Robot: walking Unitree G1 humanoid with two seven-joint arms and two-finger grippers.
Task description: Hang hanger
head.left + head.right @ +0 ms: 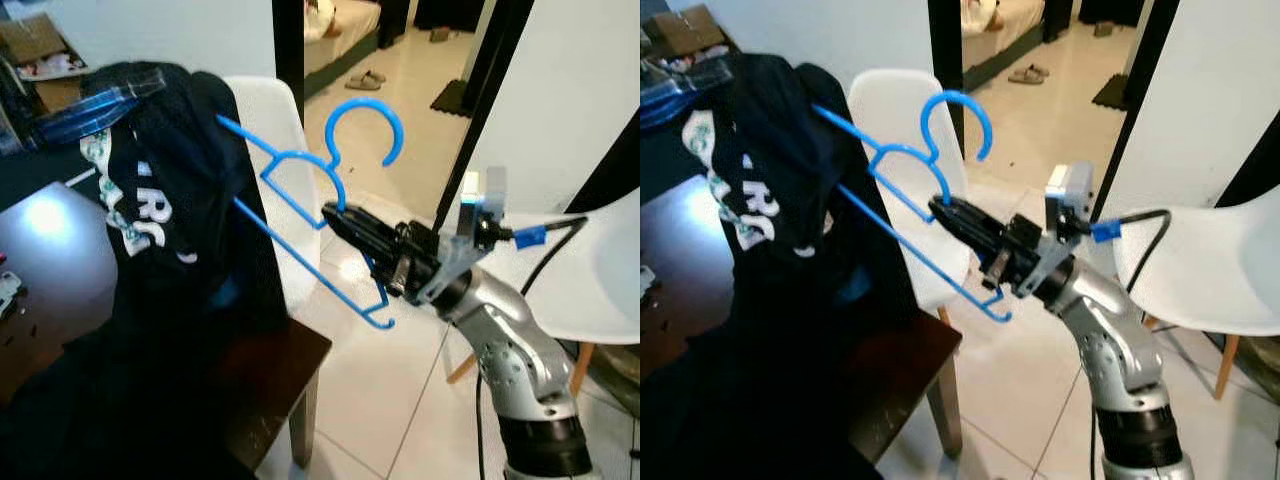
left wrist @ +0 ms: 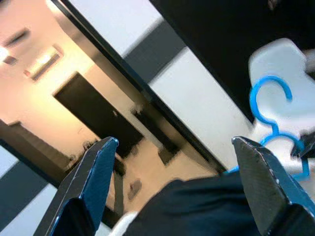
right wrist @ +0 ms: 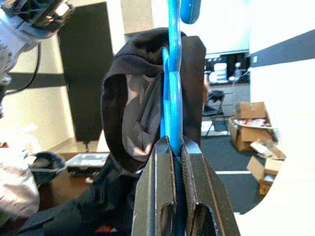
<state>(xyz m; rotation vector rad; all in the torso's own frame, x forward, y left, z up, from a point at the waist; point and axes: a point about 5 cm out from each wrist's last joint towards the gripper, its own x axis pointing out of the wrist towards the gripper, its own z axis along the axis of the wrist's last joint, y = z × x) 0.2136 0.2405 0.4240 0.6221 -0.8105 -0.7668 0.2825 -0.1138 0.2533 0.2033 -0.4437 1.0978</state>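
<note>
- While my right gripper (image 1: 335, 215) clamped the blue plastic hanger (image 1: 300, 190), one arm sat inside the black printed shirt (image 1: 160, 200).
- My left gripper (image 2: 172, 182) was spread, empty.
- Threading was underway; next I needed the other shoulder seated.

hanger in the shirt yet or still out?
Partly in. One end of the blue hanger is inside the black shirt; the other end sticks out, clamped by the right gripper.

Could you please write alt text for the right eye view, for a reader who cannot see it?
The robot's right gripper is shut on a blue hanger, whose far end is inside a dark shirt held up above a brown table. Behind stand a white chair and an open doorway onto a tiled floor.
</note>
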